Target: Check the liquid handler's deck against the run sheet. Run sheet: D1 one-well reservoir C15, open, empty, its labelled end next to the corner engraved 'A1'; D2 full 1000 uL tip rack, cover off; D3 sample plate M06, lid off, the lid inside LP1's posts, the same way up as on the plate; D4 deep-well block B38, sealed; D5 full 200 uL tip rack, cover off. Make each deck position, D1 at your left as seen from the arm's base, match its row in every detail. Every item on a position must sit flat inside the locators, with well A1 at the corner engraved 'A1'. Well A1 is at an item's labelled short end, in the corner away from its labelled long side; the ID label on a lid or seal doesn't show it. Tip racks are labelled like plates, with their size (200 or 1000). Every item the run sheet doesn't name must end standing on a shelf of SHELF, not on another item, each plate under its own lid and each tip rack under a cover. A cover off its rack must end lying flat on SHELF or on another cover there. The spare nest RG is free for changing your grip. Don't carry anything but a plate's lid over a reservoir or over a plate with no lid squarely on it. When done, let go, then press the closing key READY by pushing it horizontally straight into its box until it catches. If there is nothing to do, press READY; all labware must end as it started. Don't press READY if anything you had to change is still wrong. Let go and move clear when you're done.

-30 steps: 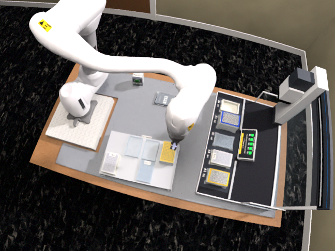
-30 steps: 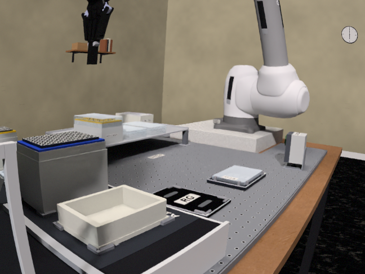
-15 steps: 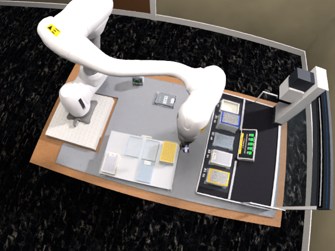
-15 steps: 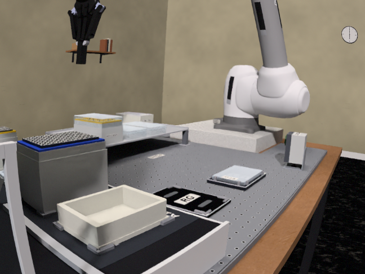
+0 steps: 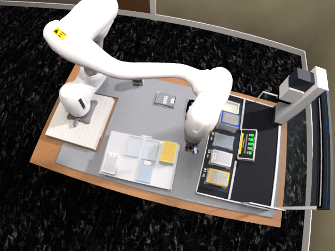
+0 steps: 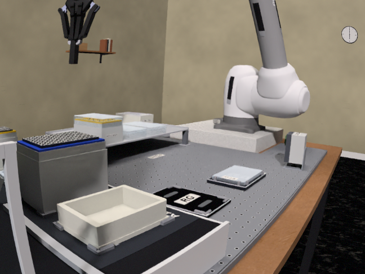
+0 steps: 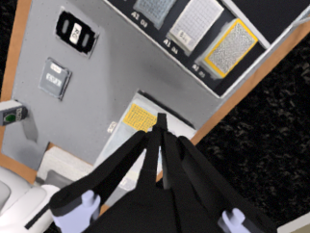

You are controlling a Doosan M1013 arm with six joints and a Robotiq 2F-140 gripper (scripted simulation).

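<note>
My gripper [image 5: 193, 149] is shut and empty, high above the grey table between the shelf and the deck; it also shows in the exterior view [image 6: 73, 58] and the wrist view [image 7: 160, 117]. On the deck stand the open white reservoir [image 5: 232, 107], the blue-rimmed tip rack [image 5: 230, 119] with no cover, a plate [image 5: 223, 141], a sealed block [image 5: 222, 158] and the yellow-rimmed tip rack [image 5: 217, 176]. A lid [image 5: 165, 99] lies in the LP1 nest. The READY key box [image 6: 296, 149] stands at the table's far edge.
The shelf [image 5: 140, 159] holds a covered yellow tip rack [image 5: 168, 152], a plate [image 5: 110, 162] and three clear covers [image 5: 145, 170]. The RG nest [image 6: 192, 201] is empty. A panel with green lights [image 5: 246, 145] sits beside the deck. The handler's gantry [image 5: 296, 94] stands behind it.
</note>
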